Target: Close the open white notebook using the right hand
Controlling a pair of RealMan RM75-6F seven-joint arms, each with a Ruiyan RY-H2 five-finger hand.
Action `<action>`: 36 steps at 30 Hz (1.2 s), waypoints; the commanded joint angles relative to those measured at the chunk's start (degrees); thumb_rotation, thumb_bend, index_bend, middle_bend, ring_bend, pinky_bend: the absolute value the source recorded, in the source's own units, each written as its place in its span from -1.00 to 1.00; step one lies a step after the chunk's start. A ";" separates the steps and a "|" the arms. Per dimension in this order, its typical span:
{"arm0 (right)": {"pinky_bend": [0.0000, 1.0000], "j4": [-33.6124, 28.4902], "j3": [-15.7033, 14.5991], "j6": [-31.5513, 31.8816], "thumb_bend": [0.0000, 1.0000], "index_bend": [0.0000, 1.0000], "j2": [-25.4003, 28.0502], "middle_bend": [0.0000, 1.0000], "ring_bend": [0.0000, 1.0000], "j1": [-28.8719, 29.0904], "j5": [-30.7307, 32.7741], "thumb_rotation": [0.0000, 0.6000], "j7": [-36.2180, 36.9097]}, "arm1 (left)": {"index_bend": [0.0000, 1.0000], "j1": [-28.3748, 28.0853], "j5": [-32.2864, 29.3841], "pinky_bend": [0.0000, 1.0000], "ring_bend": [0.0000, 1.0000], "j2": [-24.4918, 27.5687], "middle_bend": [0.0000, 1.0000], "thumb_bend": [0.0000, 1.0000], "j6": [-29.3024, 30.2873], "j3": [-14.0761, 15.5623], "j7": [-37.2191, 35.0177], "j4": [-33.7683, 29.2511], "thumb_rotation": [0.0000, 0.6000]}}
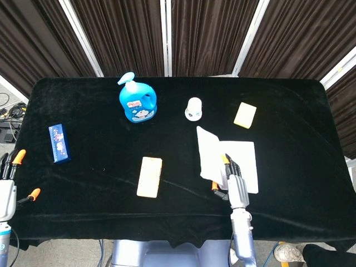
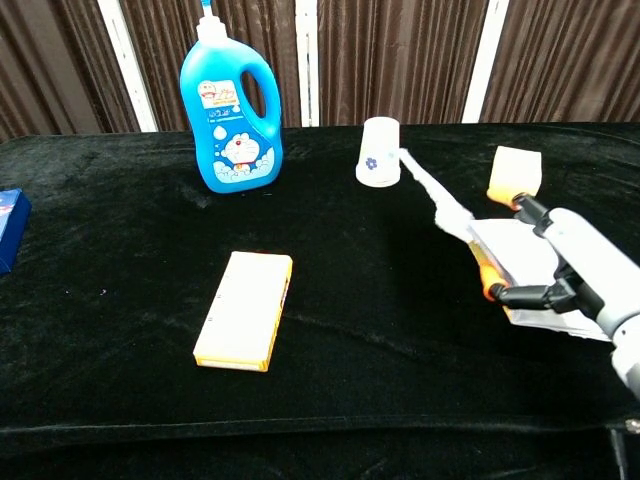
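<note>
Chest view: my right hand (image 2: 572, 262) under lifted left cover of white notebook (image 1: 210, 156), fingers extended, cover pinched against thumb, raised steeply. Notebook at table (image 1: 89, 172) centre-right. Left hand (image 1: 6, 189) idle, fingers apart, off table's left edge.

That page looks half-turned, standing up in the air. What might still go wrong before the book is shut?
The right hand holds the left half of the white notebook lifted, roughly upright. If it slips off now, the half may flop back open. The black tablecloth shows wrinkles near the table's front edge; more dragging might pull it and nudge the yellow pad. The lifted half rises close to the white cup in the chest view, so a wide swing might brush it.
</note>
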 commanded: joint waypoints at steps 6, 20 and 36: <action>-1.00 0.64 3.66 4.41 -0.16 -1.00 2.47 -1.00 -1.00 -0.44 -0.73 1.00 -1.86 | -1.00 0.04 0.24 -1.00 -1.00 -0.04 -1.00 -0.97 0.48 -0.18 -0.08 -0.14 1.00; -1.00 -2.44 3.87 5.27 -0.26 -1.00 13.22 -1.00 -1.00 -2.80 -1.46 1.00 -1.50 | -1.00 -0.27 3.49 -1.00 -1.00 0.48 -1.00 -0.97 2.04 0.23 1.30 -3.70 1.00; -1.00 -7.13 -8.72 3.06 -0.57 -1.00 39.18 -1.00 -1.00 -5.80 -18.73 1.00 -1.81 | -1.00 -0.61 6.44 -1.00 -1.00 1.13 -1.00 -0.96 2.22 1.21 2.71 -5.20 1.00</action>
